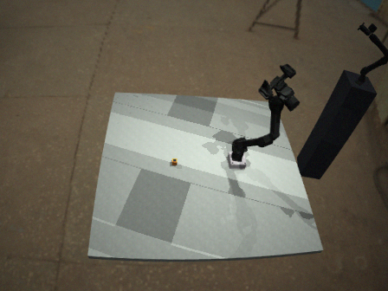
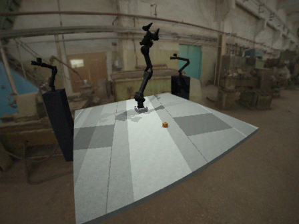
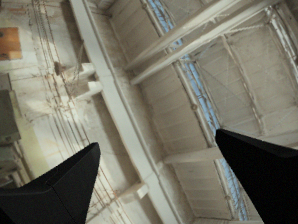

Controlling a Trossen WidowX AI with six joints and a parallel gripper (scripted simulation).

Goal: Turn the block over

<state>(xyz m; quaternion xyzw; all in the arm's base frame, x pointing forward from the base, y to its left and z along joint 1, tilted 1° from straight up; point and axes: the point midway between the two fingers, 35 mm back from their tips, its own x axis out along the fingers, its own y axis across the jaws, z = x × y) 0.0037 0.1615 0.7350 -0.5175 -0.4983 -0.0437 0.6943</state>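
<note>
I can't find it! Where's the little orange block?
In the top view, the orange block sits on the table near its middle, apart from the arm's base.

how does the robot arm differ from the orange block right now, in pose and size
The arm stands tall, reaching upward from its base, while the orange block sits low on the table. The arm is black and large; the block is tiny. The gripper is open, holding nothing, far above the block. Both rest on the same table.

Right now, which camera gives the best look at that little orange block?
The exterior view: the block sits unobstructed on the table. The top view shows it smaller. The wrist view misses it, facing the roof past the open gripper.
</note>
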